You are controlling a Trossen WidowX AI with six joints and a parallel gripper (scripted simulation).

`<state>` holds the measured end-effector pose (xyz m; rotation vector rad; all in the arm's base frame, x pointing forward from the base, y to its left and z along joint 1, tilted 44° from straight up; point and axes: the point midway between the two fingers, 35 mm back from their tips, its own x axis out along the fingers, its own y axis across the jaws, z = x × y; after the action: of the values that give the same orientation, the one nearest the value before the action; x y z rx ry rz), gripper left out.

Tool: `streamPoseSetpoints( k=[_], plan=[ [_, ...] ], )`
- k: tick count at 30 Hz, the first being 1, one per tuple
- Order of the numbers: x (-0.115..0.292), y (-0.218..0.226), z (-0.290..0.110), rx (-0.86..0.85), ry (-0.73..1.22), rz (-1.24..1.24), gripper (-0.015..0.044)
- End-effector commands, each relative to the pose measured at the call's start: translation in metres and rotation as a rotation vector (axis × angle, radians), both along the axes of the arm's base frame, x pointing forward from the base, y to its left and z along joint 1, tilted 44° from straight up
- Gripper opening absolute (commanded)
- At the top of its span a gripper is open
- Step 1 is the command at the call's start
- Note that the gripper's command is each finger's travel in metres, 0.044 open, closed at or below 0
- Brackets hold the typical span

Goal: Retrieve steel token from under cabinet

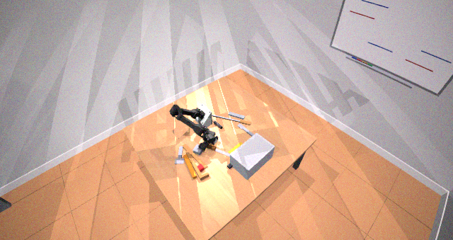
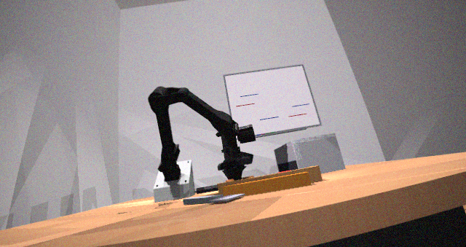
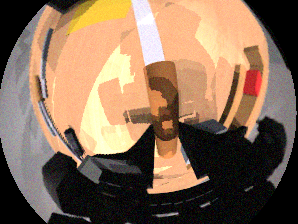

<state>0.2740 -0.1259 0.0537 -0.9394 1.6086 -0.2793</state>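
My gripper (image 1: 209, 145) (image 2: 234, 178) (image 3: 163, 124) is shut on the brown wooden handle (image 3: 162, 100) of a flat tool. Its pale, narrow blade (image 1: 222, 151) (image 3: 150, 37) points away from the fingers toward the grey cabinet (image 1: 252, 155) (image 2: 320, 154). The blade's far end shows at the cabinet's front edge in the top view; whether it reaches underneath I cannot tell. A yellow marked area (image 1: 235, 148) (image 3: 100, 17) lies in front of the cabinet, beside the blade. The steel token is not visible in any view.
Orange bars (image 1: 190, 166) (image 2: 266, 184) and a red block (image 1: 201, 167) (image 3: 253, 82) lie to one side. A grey T-shaped piece (image 1: 180, 156) and grey block (image 1: 197, 150) are nearby. A rod (image 1: 226, 118) lies beyond the white box (image 1: 205, 117). A small black block (image 1: 230, 166) is beside the cabinet.
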Motion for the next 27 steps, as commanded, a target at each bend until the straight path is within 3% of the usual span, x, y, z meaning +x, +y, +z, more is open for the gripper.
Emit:
streamPoseSetpoints(
  k=[1,27],
  plan=[
    [0.006,0.001,-0.001,-0.002,-0.001,-0.002,0.0000],
    [0.036,0.011,-0.009,-0.002,-0.003,-0.002,0.0000]
  ],
)
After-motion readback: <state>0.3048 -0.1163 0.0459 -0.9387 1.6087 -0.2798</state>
